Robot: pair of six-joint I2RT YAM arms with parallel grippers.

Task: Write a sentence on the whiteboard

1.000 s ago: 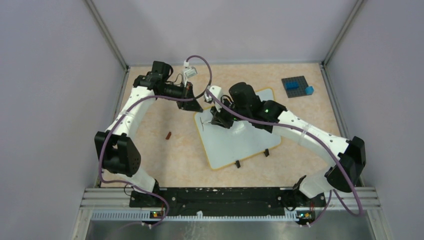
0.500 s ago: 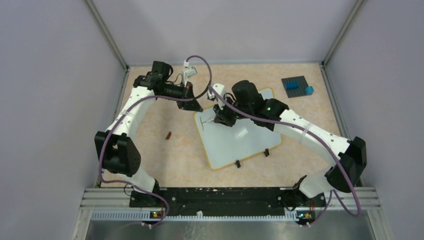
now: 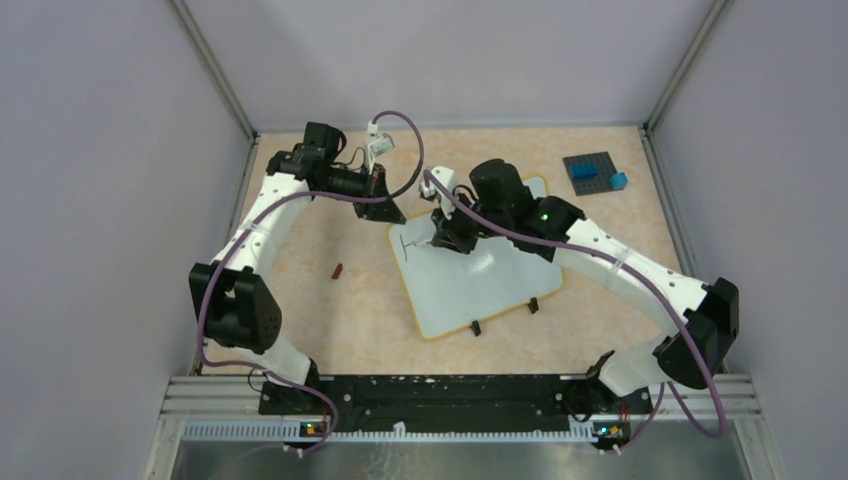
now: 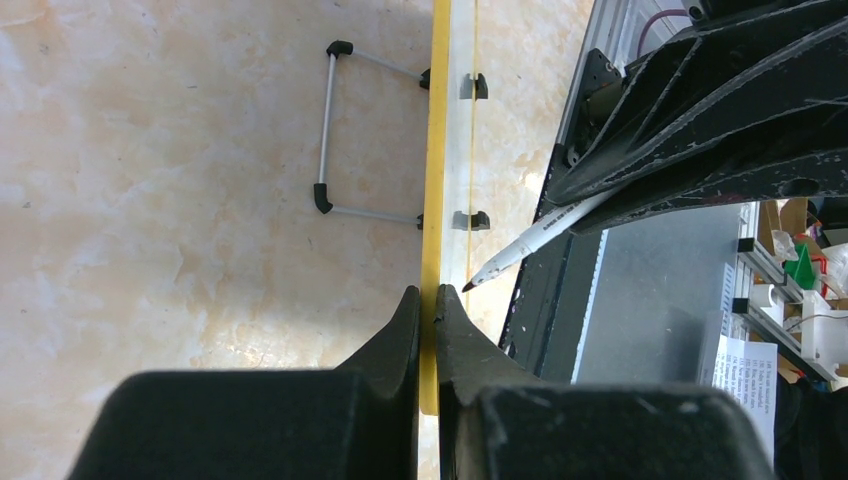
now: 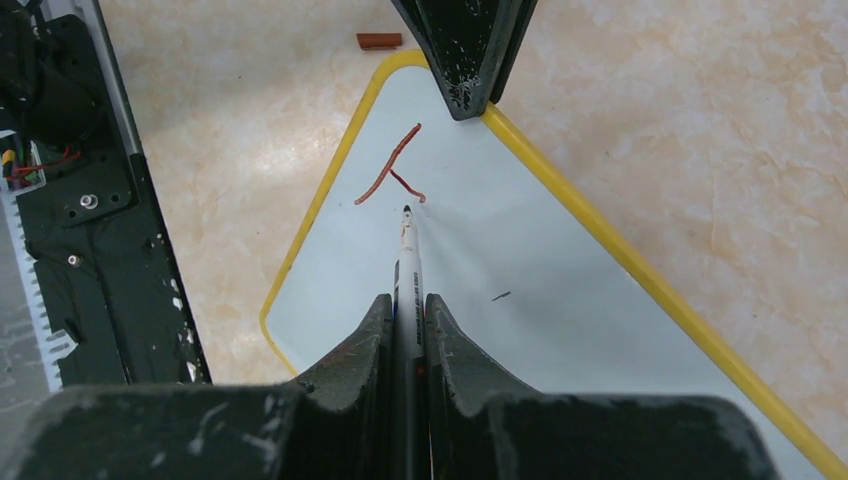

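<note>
Right wrist view: the sentence [image 5: 390, 172] is so far only a few red-brown strokes near a corner of the whiteboard [image 5: 540, 300], which is raised off the tabletop [image 5: 250, 130]. The right pincer [image 5: 406, 303] is clamped on the marker [image 5: 407, 255], whose tip is just beside the strokes. The left pincer [image 5: 466, 100] is clamped on the board's rim, likely to steady it.

Bright, even overhead light, top cam pretty sharp. Soft arm shadows on the beige marbled tabletop [image 3: 350, 320] & the small white yellow-rimmed whiteboard [image 3: 480, 290]. Wrist cams: foreground blurry, bg sharper, edges stretched a bit.
</note>
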